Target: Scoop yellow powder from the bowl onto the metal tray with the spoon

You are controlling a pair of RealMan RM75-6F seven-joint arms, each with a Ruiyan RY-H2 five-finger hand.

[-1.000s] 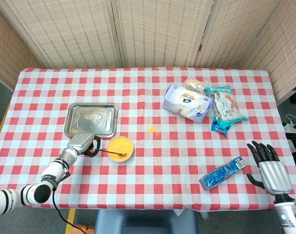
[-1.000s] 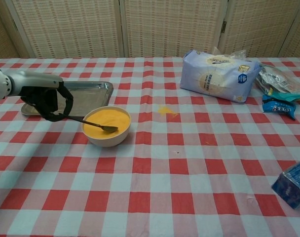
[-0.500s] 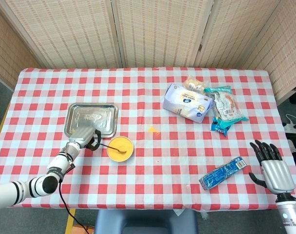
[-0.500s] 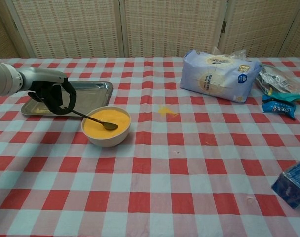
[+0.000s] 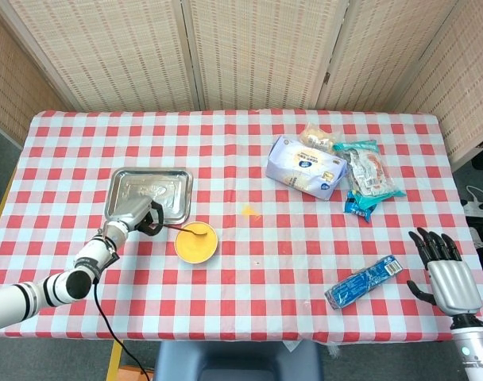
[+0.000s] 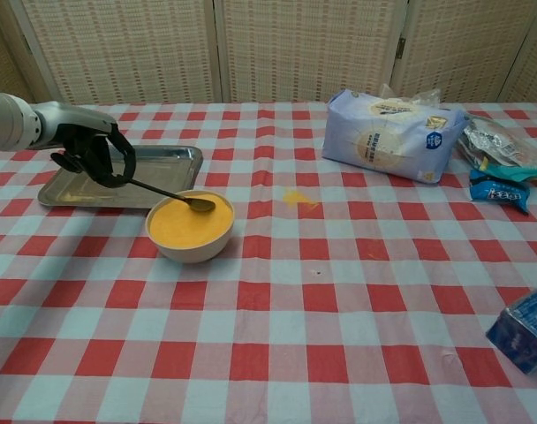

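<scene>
A: Left side first. What's the left hand (image 6: 96,152) doing?

B: Fingers wrapped round the spoon (image 6: 167,194) handle, over the metal tray (image 6: 176,157), centre left of the chest view. The spoon's head sits above the far half of the bowl (image 6: 190,231), with what looks like a little yellow powder (image 6: 185,225) in it.

A: Bowl position?

B: Just right of the tray's near corner, close beside it, maybe touching; can't tell. Full of powder nearly to the brim.

A: Handling?

B: My guess: spoon is thin stiff metal, light, fine held at the handle end as now. Powder is loose and will slide off if the spoon tips, so keep it level. Bowl looks light and could scoot if the spoon drags its rim.

A: Spill already?

B: A yellow smear (image 6: 298,199) on the cloth, centre of frame, well apart from the bowl.

A: Room to move?

B: Short path from bowl to tray, nothing between. The tray has a low raised lip the spoon must clear. Tray sits well in from the table's left edge in the head view.

A: Right side?

B: A pack of tissues or wipes and snack packets (image 5: 367,176) upper right, a blue packet (image 5: 362,281) lower right near the front edge. The right hand (image 5: 446,275) is lower right, over the table corner, fingers spread, holding nothing.
</scene>
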